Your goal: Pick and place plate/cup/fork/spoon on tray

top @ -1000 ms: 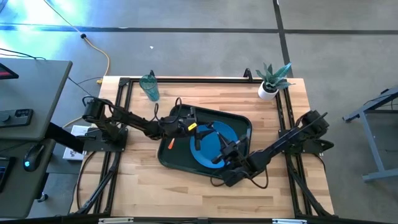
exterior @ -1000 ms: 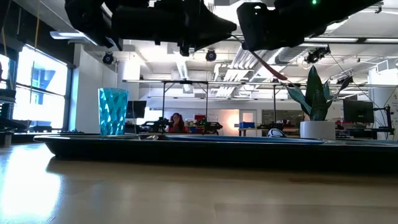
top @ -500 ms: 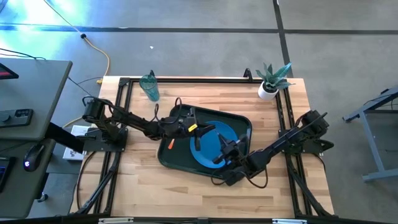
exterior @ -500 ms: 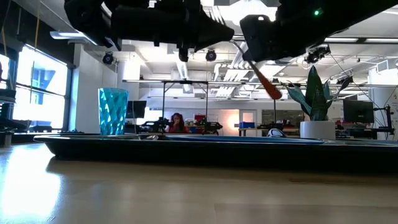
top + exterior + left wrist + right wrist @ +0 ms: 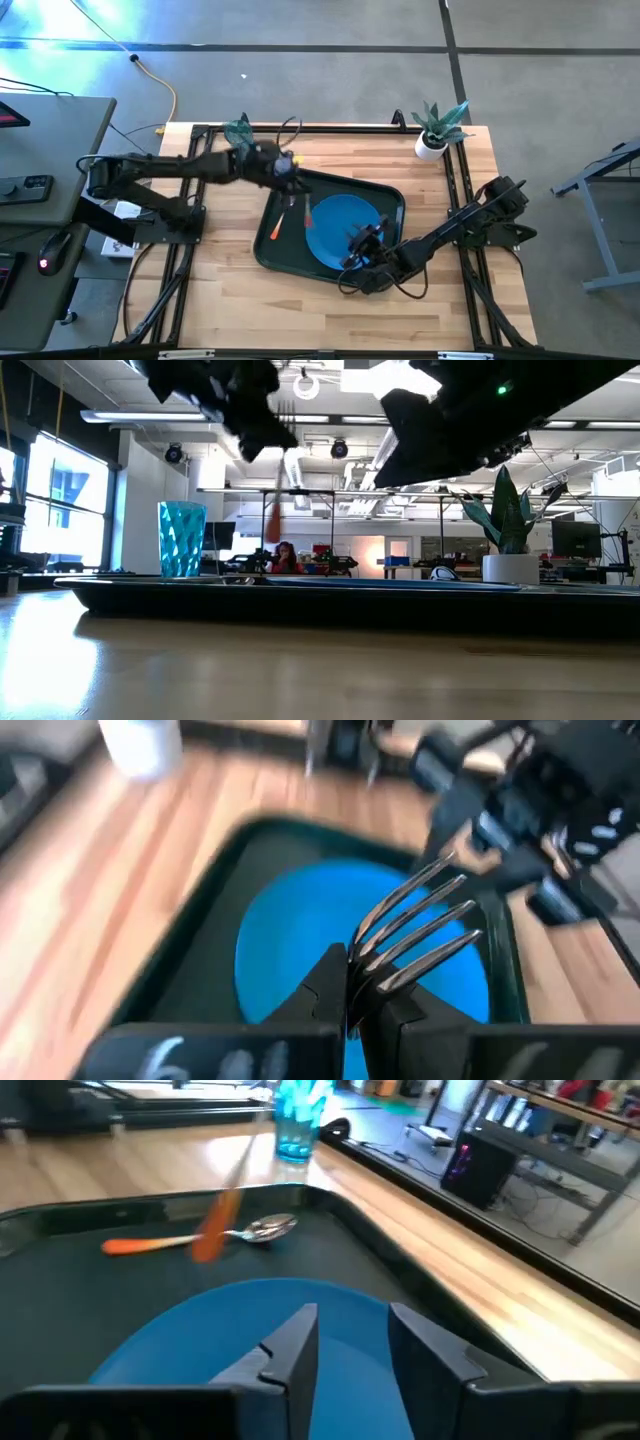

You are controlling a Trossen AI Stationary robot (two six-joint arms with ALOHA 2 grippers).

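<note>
While the left gripper [image 5: 285,167] hangs over the tray's [image 5: 390,196] far left corner, its fingers [image 5: 322,985] are clamped on the fork [image 5: 415,925], with the silver tines sticking out past the fingertips and splayed above the plate [image 5: 340,225]; in the low view the thin orange handle [image 5: 272,520] dangles below the gripper, clear of the tray. The right gripper [image 5: 362,243] sits low over the plate's near right edge, its fingers [image 5: 285,1348] parted with nothing between them, the blue surface showing in the gap. The plate is round, flat and bright blue, lying in the tray's right half. The spoon [image 5: 277,222], silver bowl and orange handle, lies on the tray floor along its left side, just beside the plate. The cup [image 5: 240,136], a faceted translucent teal tumbler, stands upright on the table near the far left corner, off the tray. No writing is readable on any of these things.
</note>
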